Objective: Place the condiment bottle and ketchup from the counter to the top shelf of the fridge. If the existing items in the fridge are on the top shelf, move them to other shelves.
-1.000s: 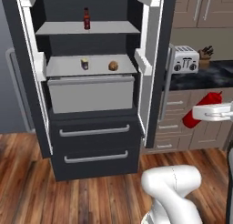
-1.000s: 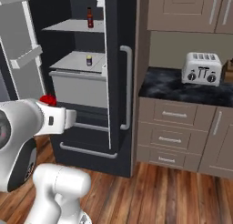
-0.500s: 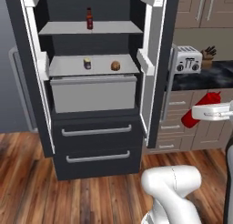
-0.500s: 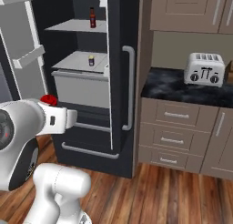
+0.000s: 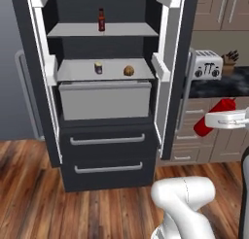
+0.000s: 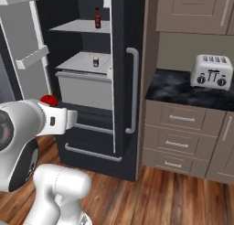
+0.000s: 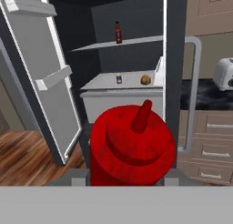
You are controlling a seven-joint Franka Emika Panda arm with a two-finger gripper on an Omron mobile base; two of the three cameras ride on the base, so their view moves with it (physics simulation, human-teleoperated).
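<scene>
Setting: simulated kitchen, wood floor, open fridge (image 5: 104, 87) beside cabinets.
Pincer: pincer (image 5: 224, 120) closed around the ketchup (image 7: 132, 143), held in the air right of the fridge, in front of the cabinets.
Top shelf: condiment bottle (image 5: 101, 19) upright, mid-shelf.
Lower shelf: small jar (image 5: 98, 67) and round brown item (image 5: 129, 70), apart.
Counter: toaster (image 6: 210, 71) near the back edge.

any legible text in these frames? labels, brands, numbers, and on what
No text can be read in any view.
Condiment bottle on the top shelf: a light label band, too small to read.
Small jar on the lower shelf: label too blurred to read.
Ketchup bottle in the gripper: plain red, no label on the visible side.
Toaster: dark knobs and slots, no lettering to make out.
</scene>
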